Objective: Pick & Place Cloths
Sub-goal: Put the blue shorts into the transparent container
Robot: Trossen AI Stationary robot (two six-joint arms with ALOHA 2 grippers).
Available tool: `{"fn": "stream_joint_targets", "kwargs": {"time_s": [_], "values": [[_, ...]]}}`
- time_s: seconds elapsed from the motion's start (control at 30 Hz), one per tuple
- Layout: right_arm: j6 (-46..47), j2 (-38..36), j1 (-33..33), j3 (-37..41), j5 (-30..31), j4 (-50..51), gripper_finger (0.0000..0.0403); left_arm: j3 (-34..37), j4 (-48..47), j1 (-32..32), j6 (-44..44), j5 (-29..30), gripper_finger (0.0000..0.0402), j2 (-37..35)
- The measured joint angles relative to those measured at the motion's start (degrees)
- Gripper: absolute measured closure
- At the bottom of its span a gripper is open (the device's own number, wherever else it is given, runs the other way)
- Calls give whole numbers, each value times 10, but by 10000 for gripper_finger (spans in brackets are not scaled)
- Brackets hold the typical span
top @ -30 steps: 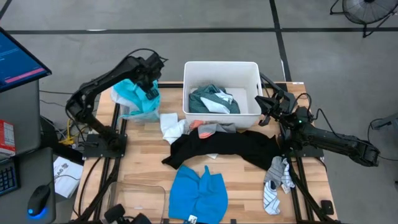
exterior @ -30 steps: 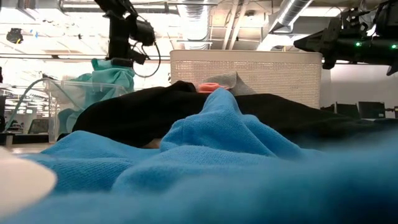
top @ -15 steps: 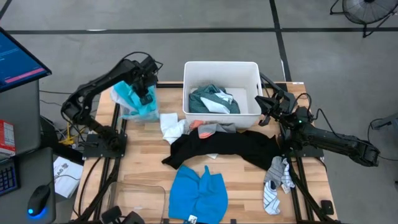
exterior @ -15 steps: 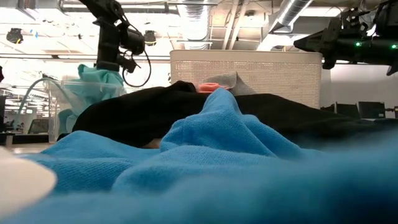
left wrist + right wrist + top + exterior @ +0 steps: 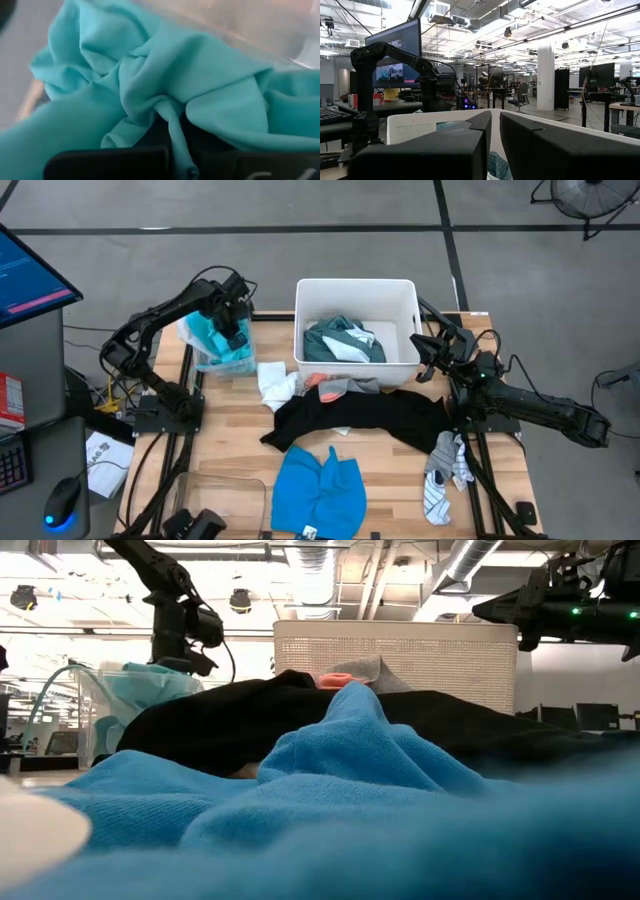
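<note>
Now release: left hand point(image 5: 236, 332) clamped on turquoise cloth point(image 5: 215, 340) inside clear bin point(image 5: 88, 690), tabletop's far-left corner; right hand point(image 5: 428, 355) closed.

Turquoise cloth point(image 5: 215, 340); black garment point(image 5: 370, 418); socks point(image 5: 443, 470) seemingly striped.

Left gripper point(image 5: 236, 332) fingertips buried in turquoise cloth point(image 5: 150, 80); grip state unclear.
</note>
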State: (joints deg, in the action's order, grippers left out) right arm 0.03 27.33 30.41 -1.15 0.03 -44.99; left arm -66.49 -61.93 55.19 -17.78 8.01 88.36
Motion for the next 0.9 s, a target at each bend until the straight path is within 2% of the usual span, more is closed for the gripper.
{"fn": "stream_joint_targets", "kwargs": {"time_s": [0.1, 0.4, 0.67, 0.9], "values": [[0, 0, 0, 0, 0, 0, 365, 9, 4, -1, 32, -14, 401, 0], [0, 0, 0, 0, 0, 0, 365, 59, 44, 5, 30, -37, 402, -1], [0, 0, 0, 0, 0, 0, 365, 90, 122, 8, 46, -88, 402, -1], [0, 0, 0, 0, 0, 0, 365, 110, 135, 22, 67, -96, 402, -2]]}}
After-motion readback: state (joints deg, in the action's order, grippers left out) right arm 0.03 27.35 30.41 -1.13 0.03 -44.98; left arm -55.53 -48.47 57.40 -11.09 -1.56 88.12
